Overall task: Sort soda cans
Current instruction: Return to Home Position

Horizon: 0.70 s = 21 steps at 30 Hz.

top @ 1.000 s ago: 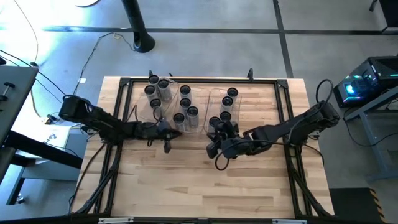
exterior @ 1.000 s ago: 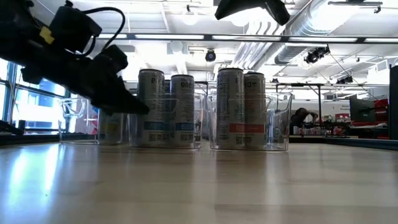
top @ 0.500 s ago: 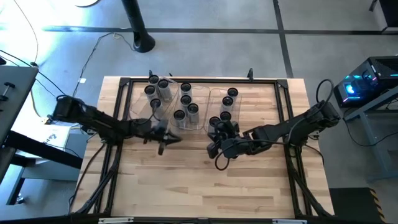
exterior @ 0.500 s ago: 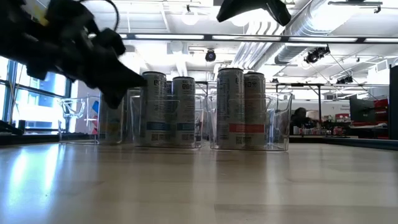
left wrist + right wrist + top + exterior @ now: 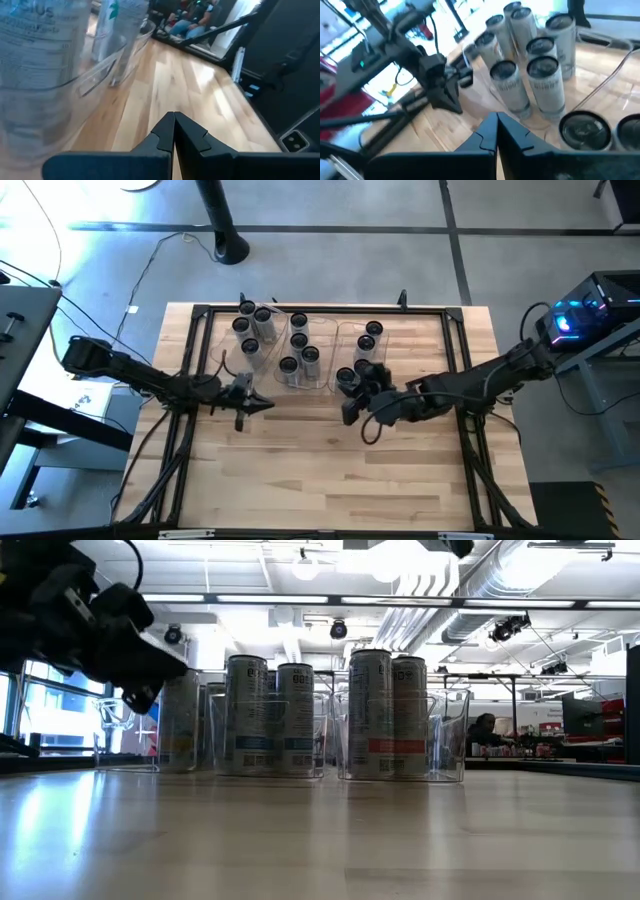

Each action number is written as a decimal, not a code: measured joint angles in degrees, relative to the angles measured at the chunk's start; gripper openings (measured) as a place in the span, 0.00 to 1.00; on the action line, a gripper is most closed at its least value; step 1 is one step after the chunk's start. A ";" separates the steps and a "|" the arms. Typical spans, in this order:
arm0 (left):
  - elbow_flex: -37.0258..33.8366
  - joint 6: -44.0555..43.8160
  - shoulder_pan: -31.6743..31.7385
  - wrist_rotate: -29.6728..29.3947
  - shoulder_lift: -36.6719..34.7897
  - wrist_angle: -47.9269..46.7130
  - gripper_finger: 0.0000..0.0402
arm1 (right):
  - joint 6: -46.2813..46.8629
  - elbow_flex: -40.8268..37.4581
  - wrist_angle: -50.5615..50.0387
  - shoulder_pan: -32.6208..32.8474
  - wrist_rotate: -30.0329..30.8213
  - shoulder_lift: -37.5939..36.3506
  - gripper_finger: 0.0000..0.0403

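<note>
Left gripper (image 5: 174, 116): I see its fingers pressed together, empty, above the table (image 5: 300, 470) just before the left bin.
Cans (image 5: 298, 340): upright inside the bins, far middle of the table.
Right gripper (image 5: 496, 116): fingers together, empty, just before the right bin.

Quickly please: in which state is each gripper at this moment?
Left gripper: closed, holding nothing.
Right gripper: closed, holding nothing.
</note>
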 joint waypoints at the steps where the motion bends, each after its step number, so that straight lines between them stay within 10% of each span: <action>1: 0.01 0.43 -0.02 0.37 -0.33 -0.03 0.00 | -0.01 0.00 0.18 0.23 0.46 -0.62 0.00; 13: 0.02 -0.21 -0.02 7.57 -3.84 -0.19 0.00 | 7.23 -9.50 4.81 3.62 -1.31 -4.82 0.00; 21: 0.02 -0.99 -0.02 6.93 -3.85 -0.51 0.00 | -14.36 -23.48 27.58 -4.73 -16.98 -13.52 0.00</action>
